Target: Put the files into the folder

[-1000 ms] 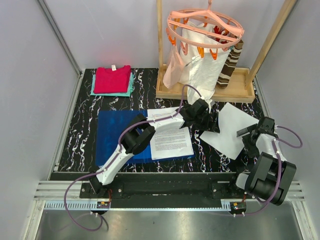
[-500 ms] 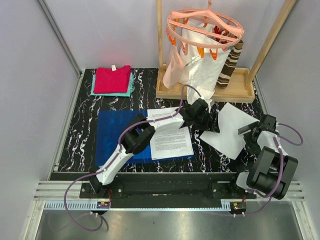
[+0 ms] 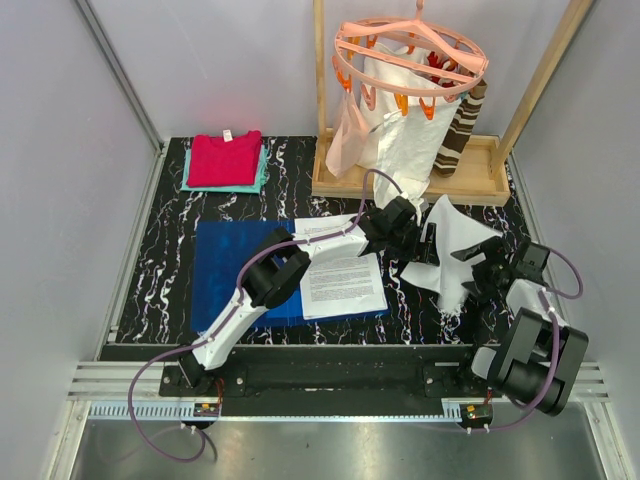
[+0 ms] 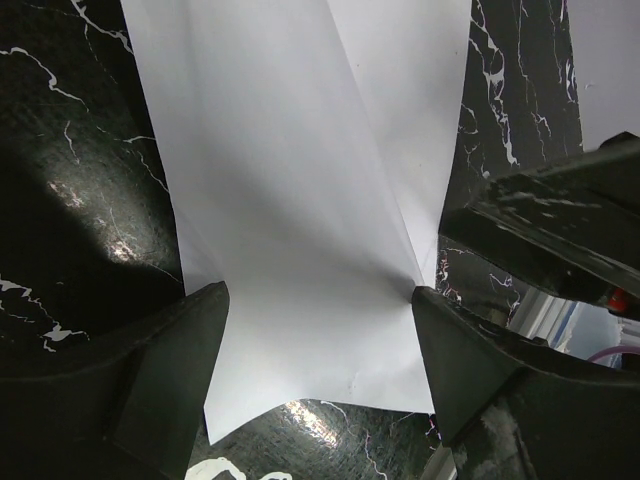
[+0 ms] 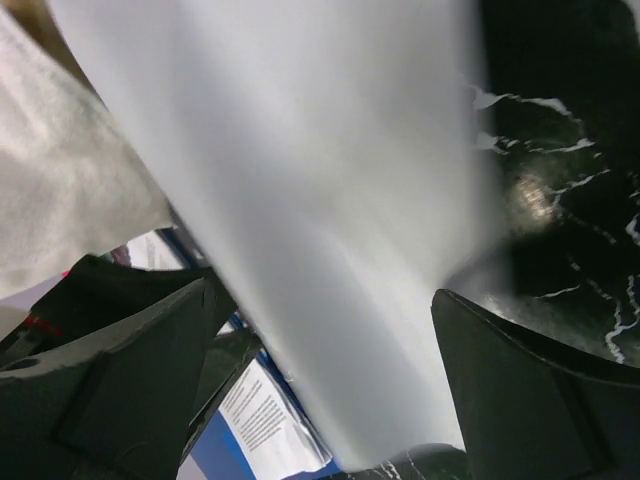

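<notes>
A large, flat, glossy royal-blue plastic folder (image 3: 235, 270) is seen lying on the black, white-veined table (image 3: 160, 270), left of the middle of the top view. A few thin white paper sheets with black printed text (image 3: 340, 275) are stacked on its right part. One more loose white paper sheet (image 3: 455, 240) is found right of the middle, off the folder, buckled up from the table rather than lying flat. The left gripper (image 3: 418, 248) is placed at this sheet's left edge and the right gripper (image 3: 478, 275) at its lower right edge. In the left wrist view the black fingers (image 4: 170, 380) are held spread wide, with the loose sheet passing between them and its edges met by both inner faces; a crease is drawn towards the finger at the right of the frame. Whether the paper is squeezed there cannot be told. In the right wrist view the fingers (image 5: 540, 390) are likewise spread wide, and the sheet, blurred, is seen between them. A red folded cloth on a teal one (image 3: 225, 160) is set at the upper left of the top view. A wooden rack (image 3: 410, 185) hung with an orange round peg hanger (image 3: 410, 45) and white garments (image 3: 400, 130) is seen at the upper right
</notes>
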`<action>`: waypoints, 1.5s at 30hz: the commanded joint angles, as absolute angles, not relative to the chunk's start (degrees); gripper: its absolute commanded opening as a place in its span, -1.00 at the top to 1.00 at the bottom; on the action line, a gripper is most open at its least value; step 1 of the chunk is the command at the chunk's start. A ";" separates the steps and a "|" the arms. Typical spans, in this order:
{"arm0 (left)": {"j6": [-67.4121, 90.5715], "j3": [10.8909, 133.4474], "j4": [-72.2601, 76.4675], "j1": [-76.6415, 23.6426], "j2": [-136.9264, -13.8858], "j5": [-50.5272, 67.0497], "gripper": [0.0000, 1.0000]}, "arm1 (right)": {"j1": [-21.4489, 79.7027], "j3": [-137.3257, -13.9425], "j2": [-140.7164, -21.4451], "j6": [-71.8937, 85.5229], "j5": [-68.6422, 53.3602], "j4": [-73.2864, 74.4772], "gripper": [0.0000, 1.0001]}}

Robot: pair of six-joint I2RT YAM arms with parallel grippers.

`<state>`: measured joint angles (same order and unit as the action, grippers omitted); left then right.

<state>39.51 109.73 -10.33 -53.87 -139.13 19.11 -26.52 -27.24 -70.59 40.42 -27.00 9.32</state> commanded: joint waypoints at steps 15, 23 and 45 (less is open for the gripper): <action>37.09 108.63 -17.04 -53.88 -141.07 19.34 -0.63 | -26.37 -34.36 -66.61 39.20 -0.35 26.80 -1.00; 31.03 110.83 -20.75 -58.36 -131.31 8.35 -0.62 | -26.89 -36.04 -69.43 38.06 2.19 28.03 -0.99; 43.59 107.49 -8.27 -51.42 -144.32 23.46 -0.40 | -27.51 -36.65 -73.03 36.13 -7.98 31.20 -0.99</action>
<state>43.09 111.22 -5.58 -54.04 -142.21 24.01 -27.18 -34.59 -71.44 38.70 -4.27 29.93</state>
